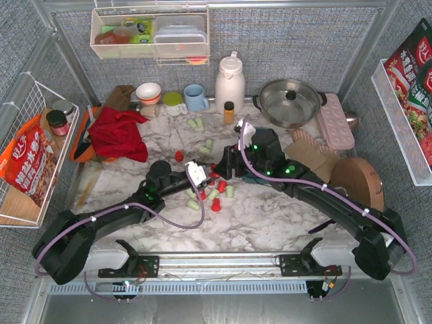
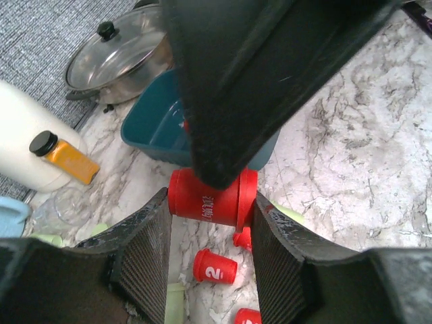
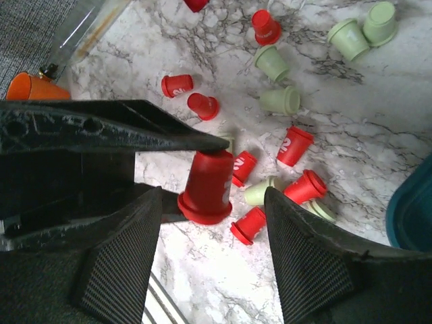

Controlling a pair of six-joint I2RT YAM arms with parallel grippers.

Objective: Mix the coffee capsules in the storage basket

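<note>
My left gripper (image 2: 210, 202) is shut on a red coffee capsule (image 2: 209, 196), held sideways above the marble table. In the right wrist view that same capsule (image 3: 208, 182) hangs between the spread fingers of my right gripper (image 3: 212, 202), which is open and has a gap on each side of it. More red and pale green capsules (image 3: 273, 64) lie scattered on the table (image 1: 216, 202). The dark teal storage basket (image 2: 152, 128) stands just beyond, mostly hidden under the right arm in the top view. The two grippers meet at the table's middle (image 1: 212, 172).
At the back stand a lidded steel pot (image 1: 290, 101), a white thermos (image 1: 229, 81), a small amber bottle (image 1: 229, 111) and a blue mug (image 1: 196, 98). A red cloth (image 1: 118, 131) lies back left, a pink tray (image 1: 335, 120) back right. A white wire basket hangs on the left side, a pale bin on the right.
</note>
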